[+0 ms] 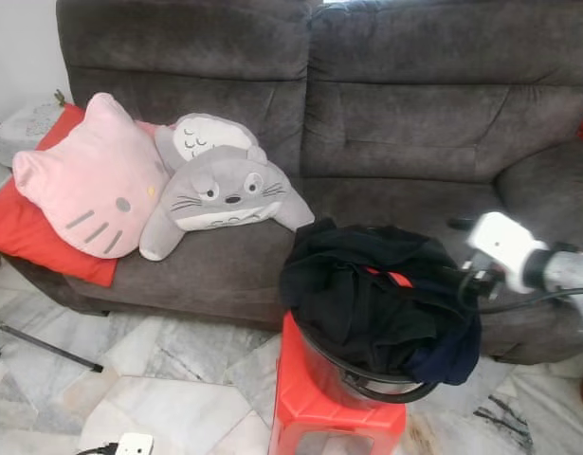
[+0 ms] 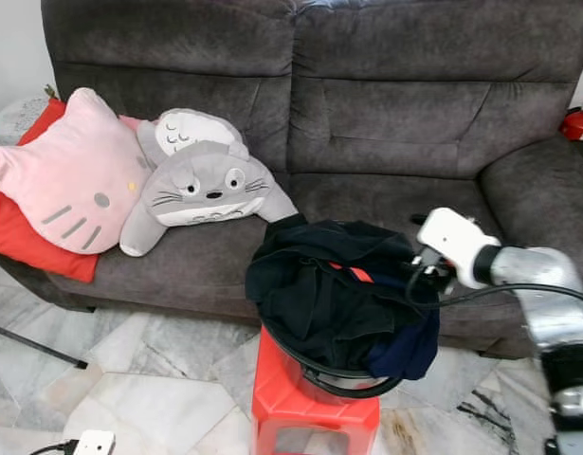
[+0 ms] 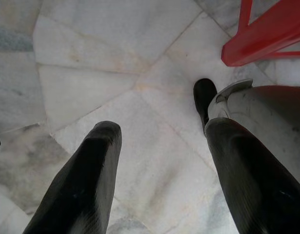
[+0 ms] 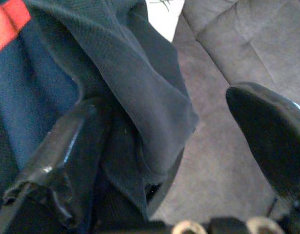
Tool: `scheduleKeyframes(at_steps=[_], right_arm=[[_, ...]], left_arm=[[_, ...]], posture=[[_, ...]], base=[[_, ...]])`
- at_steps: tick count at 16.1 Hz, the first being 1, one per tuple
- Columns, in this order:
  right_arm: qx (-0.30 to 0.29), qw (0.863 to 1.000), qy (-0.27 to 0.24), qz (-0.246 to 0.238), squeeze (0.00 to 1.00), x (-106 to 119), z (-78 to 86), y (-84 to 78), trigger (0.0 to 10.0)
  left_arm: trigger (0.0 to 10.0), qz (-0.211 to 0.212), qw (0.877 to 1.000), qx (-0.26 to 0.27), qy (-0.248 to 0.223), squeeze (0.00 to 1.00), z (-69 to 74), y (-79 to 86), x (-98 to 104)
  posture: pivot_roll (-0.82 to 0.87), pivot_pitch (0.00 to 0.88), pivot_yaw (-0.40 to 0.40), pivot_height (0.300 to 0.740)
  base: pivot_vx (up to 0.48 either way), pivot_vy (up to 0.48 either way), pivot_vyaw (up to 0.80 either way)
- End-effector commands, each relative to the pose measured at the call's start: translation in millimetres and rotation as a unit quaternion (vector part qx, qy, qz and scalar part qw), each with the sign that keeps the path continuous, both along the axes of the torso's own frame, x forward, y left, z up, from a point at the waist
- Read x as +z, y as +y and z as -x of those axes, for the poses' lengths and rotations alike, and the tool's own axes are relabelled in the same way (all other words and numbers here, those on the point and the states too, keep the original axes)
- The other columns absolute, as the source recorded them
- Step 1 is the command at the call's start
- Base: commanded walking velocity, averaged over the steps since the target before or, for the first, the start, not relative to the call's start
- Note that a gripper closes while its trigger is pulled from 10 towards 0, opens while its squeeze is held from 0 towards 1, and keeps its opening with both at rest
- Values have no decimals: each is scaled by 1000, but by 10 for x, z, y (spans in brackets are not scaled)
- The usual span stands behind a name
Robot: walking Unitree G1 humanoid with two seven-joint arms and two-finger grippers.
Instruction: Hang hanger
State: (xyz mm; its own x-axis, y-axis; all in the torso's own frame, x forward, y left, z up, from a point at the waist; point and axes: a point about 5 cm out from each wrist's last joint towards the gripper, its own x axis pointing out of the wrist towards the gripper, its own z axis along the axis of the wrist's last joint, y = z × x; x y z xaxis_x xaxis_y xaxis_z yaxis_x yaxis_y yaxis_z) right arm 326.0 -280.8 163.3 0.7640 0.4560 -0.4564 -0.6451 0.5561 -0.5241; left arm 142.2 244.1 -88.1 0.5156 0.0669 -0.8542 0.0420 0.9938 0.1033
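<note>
Dark clothes (image 1: 376, 299) heaped soft and limp in basket (image 1: 391, 389) on red stool (image 1: 315, 408), right gripper (image 4: 164, 141) wide at fabric edge; hanger likely buried

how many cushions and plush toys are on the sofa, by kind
Pink cat-face cushion: 1
Red cushion: 1
Grey plush toys: 2, one lying on top of the other
Total: 4 on the sofa

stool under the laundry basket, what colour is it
Red stool, seen best in the right eye view.
</note>
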Motion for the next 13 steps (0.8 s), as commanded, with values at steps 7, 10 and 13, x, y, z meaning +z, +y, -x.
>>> scheduleKeyframes(at_steps=[7, 10, 13], right_arm=[[-7, 1000, 0, 4, 0, -35, -118, 46, 10000], [-28, 1000, -2, 5, 0, -44, -136, -6, 10000], [-27, 1000, -8, 1, 0, -43, -136, -11, 0]], left_arm=[[10000, 1, 1000, 5, -2, 0, -2, -7, -2], [10000, 2, 1000, 4, -2, 0, 0, -9, -2], [10000, 2, 1000, 3, -1, 0, 4, -3, -2]], posture=[[-133, 10, 40, 740], [-132, 10, 41, 740], [-134, 12, 44, 740]], base=[[0, 0, 0], [0, 0, 0], [0, 0, 0]])
